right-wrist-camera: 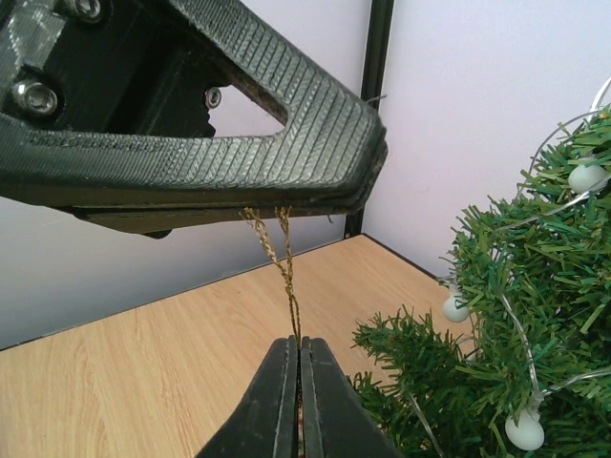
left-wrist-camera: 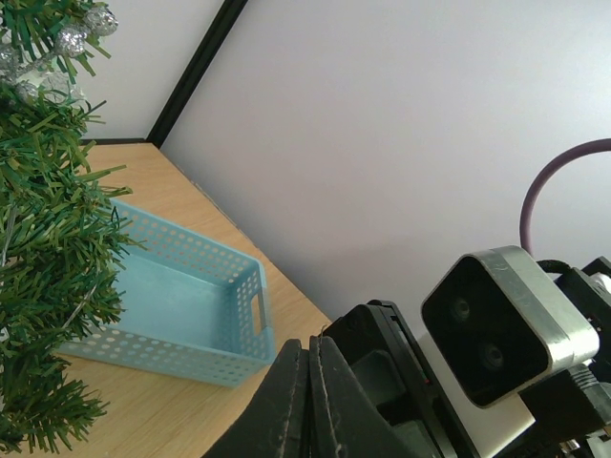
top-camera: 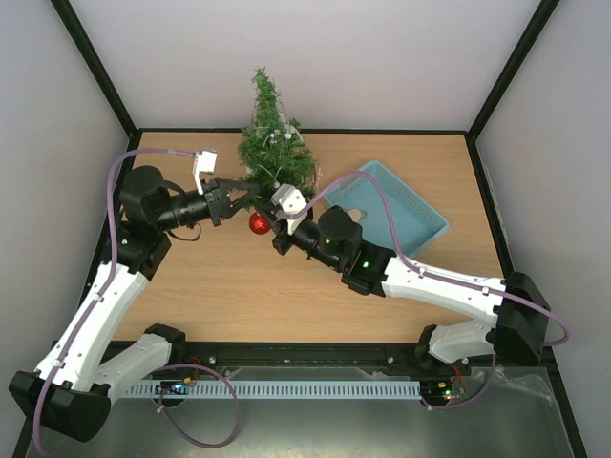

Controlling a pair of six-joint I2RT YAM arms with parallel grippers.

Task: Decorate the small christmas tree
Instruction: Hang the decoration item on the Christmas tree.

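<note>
Wood-grain tabletop (top-camera: 220, 296), white-walled: small christmas tree (top-camera: 272, 143), bristly green with white bead lights (right-wrist-camera: 456, 309), stands at far edge; left gripper (top-camera: 232, 198) and right gripper (top-camera: 275, 225), ribbed black, only the right clamped on twisted gold cord (right-wrist-camera: 284, 267) of glossy red bauble (top-camera: 259, 223) just before it; perforated blue plastic basket (top-camera: 420, 205) at right.

I see the small christmas tree (top-camera: 272, 148) at the table's (top-camera: 229, 296) twelve o'clock. The basket (top-camera: 417, 216) sits at its four o'clock, the bauble (top-camera: 259, 223) at six.

Wooden table (top-camera: 220, 296), small christmas tree (top-camera: 272, 143) standing; blue perforated basket (top-camera: 415, 215) alongside
</note>
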